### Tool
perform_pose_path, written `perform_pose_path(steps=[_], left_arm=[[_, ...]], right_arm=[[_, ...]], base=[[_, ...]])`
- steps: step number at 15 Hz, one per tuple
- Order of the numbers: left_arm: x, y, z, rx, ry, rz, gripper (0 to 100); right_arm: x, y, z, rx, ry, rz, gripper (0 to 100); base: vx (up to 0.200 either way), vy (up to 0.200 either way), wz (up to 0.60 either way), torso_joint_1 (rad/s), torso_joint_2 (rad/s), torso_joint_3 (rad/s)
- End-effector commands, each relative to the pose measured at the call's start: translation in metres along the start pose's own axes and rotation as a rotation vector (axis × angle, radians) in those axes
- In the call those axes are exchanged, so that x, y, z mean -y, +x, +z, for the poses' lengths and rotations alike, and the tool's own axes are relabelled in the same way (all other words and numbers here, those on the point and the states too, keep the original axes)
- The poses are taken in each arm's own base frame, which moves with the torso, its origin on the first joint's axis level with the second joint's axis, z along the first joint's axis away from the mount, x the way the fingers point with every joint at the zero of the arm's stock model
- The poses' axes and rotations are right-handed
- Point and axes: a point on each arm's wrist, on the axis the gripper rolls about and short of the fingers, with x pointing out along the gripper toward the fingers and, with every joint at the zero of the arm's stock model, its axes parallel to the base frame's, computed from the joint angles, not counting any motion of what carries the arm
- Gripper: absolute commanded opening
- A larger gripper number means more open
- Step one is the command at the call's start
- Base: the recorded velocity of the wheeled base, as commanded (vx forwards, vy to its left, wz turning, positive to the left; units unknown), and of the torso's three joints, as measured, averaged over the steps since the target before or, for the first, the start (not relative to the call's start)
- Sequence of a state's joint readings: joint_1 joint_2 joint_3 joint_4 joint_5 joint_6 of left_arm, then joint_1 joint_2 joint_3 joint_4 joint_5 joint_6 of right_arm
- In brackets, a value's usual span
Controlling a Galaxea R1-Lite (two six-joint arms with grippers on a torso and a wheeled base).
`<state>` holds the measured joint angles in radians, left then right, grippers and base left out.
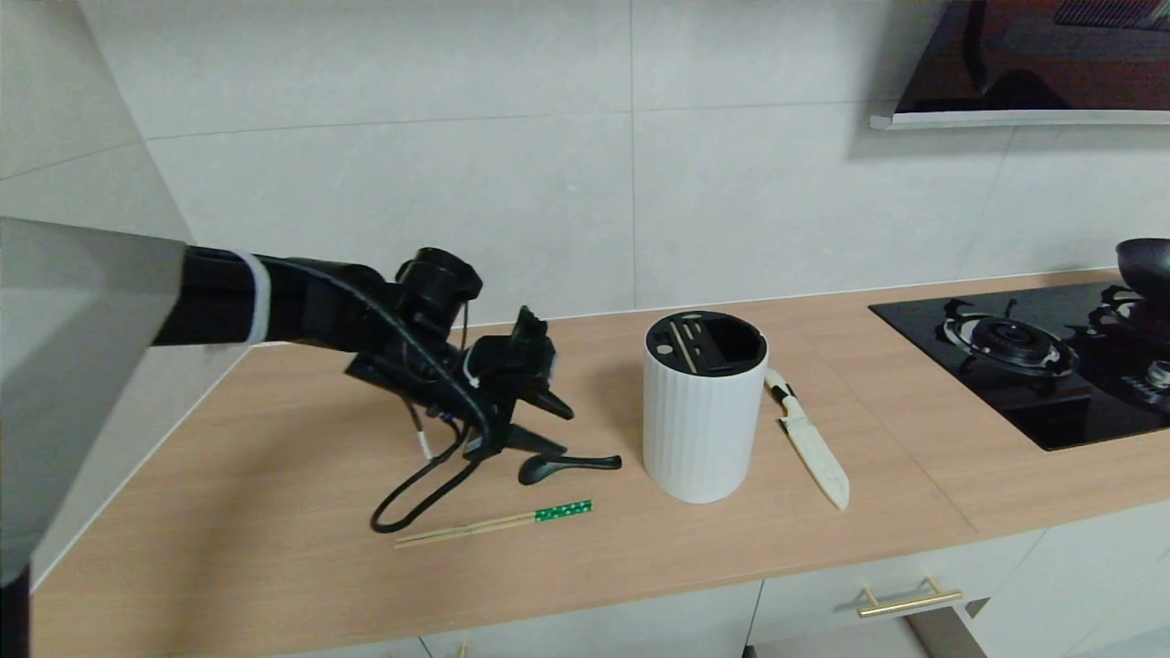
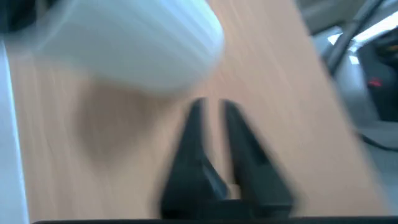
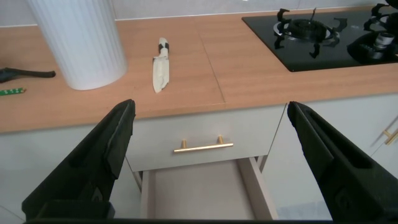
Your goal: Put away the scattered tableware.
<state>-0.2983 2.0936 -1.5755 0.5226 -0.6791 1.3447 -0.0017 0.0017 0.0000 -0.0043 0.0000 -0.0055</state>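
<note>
The left gripper (image 1: 565,431), fingers slightly parted and empty, is moving fast, still well above the black spoon (image 1: 569,464) lying left of the white holder (image 1: 702,439), so it should straddle the thin handle squarely before closing, lest it skid.

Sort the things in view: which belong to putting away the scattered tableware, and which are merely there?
Belong to the job: black spoon, chopsticks, knife, white holder.
Merely there: gas hob, range hood, dark pot.
</note>
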Motion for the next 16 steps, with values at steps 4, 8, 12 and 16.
perform_pose_path(steps=[4, 8, 12, 16], left_arm=[[0.089, -0.078, -0.048, -0.06, -0.308, 0.03, 100], [0.07, -0.041, -0.078, -0.043, -0.358, 0.084, 100], [0.06, 0.032, -0.088, -0.058, -0.37, 0.036, 100], [0.055, 0.076, -0.09, -0.065, -0.365, -0.009, 100]], right_arm=[[0.0, 0.0, 0.0, 0.002, -0.001, 0.0, 100], [0.0, 0.0, 0.0, 0.002, -0.001, 0.0, 100], [0.0, 0.0, 0.0, 0.001, -0.001, 0.0, 100], [0.0, 0.0, 0.0, 0.002, -0.001, 0.0, 100]], base=[[0.0, 0.0, 0.0, 0.0, 0.0, 0.0], [0.0, 0.0, 0.0, 0.0, 0.0, 0.0], [0.0, 0.0, 0.0, 0.0, 0.0, 0.0], [0.0, 0.0, 0.0, 0.0, 0.0, 0.0]])
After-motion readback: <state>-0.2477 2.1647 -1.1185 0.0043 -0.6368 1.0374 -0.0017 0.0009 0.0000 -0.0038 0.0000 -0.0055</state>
